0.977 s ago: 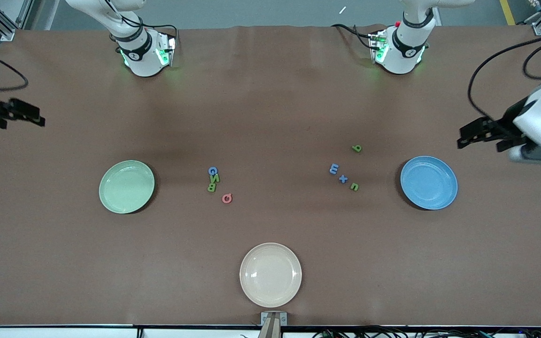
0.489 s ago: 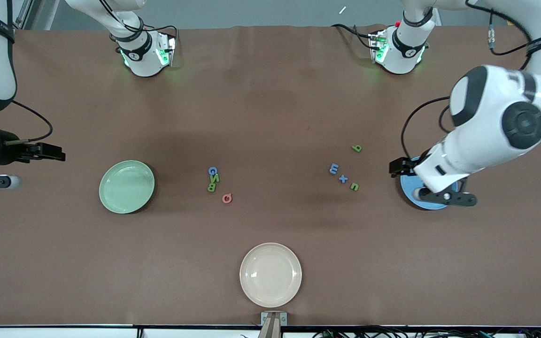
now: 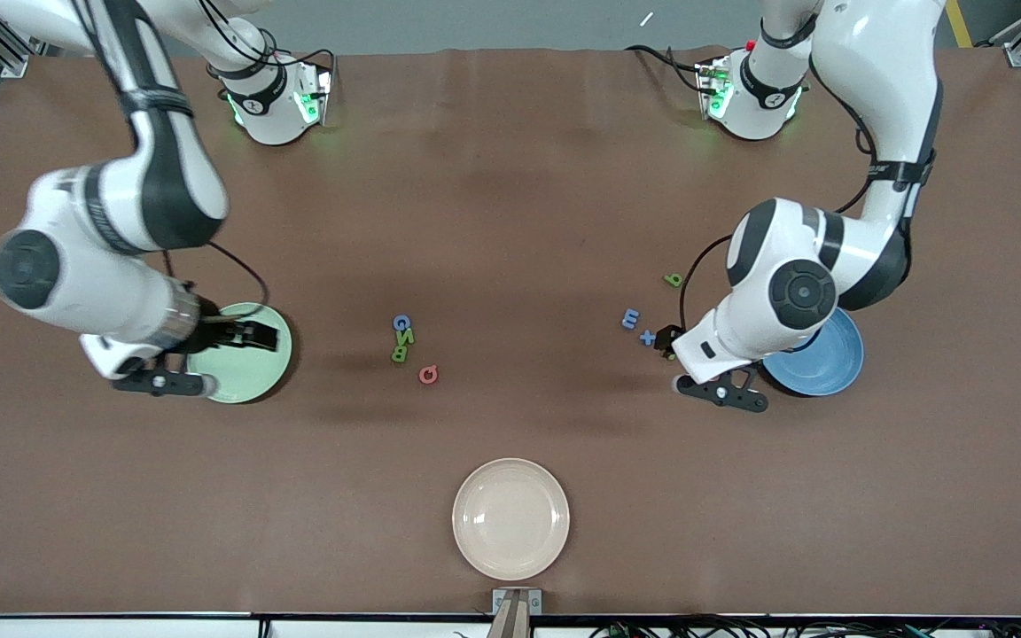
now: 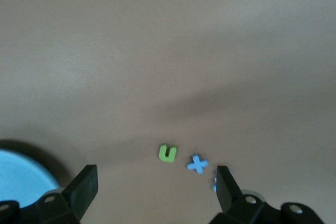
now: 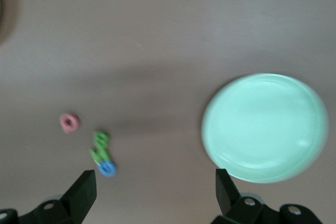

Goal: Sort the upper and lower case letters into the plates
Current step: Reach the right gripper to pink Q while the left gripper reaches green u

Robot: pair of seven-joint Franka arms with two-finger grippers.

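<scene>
A mint green plate (image 3: 249, 377) lies toward the right arm's end and a blue plate (image 3: 825, 365) toward the left arm's end. Between them lie capitals: blue G (image 3: 401, 322), green N (image 3: 406, 337), green B (image 3: 399, 354) and pink Q (image 3: 428, 375). Small letters lie beside the blue plate: green q (image 3: 673, 280), blue m (image 3: 630, 318), blue x (image 3: 647, 337) and green u (image 4: 167, 153). My left gripper (image 3: 667, 342) hangs open over the u (image 4: 155, 178). My right gripper (image 3: 267, 338) hangs open over the green plate's edge (image 5: 155, 179).
A cream-white plate (image 3: 510, 518) sits near the table's front edge, midway between the two ends. The brown table top (image 3: 510, 221) spreads out bare toward the robots' bases. In the right wrist view the green plate (image 5: 265, 127) and the capitals' blue G (image 5: 108, 168) show.
Both arms have swung in from the table's ends. The left gripper has passed over the blue plate to the small letters. The right gripper has reached the green plate. No letter has moved.
</scene>
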